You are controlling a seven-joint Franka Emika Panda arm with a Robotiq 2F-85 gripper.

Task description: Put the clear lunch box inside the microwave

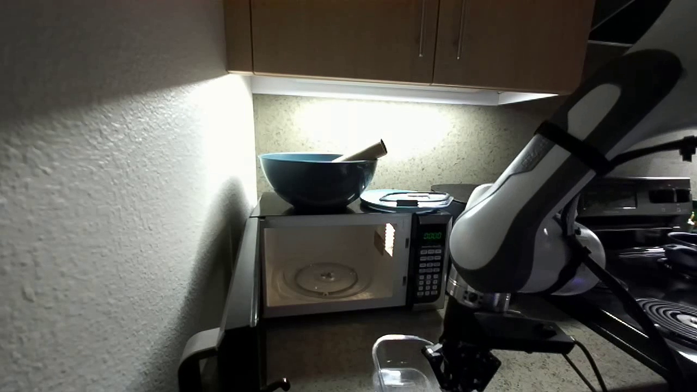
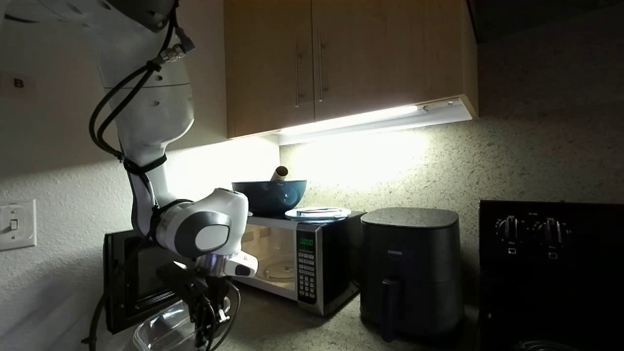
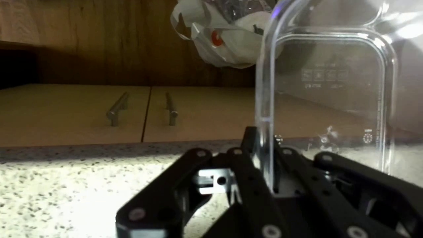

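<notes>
Both exterior views share the microwave [image 1: 348,247] near six o'clock, facing it nearly squarely or, its side wall [image 2: 339,268] showing, obliquely, while the wrist view looks closely along the fingers [image 3: 250,140].

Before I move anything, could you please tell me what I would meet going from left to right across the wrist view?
First silver door handle → second silver door handle → white bag → clear lunch box.
</notes>
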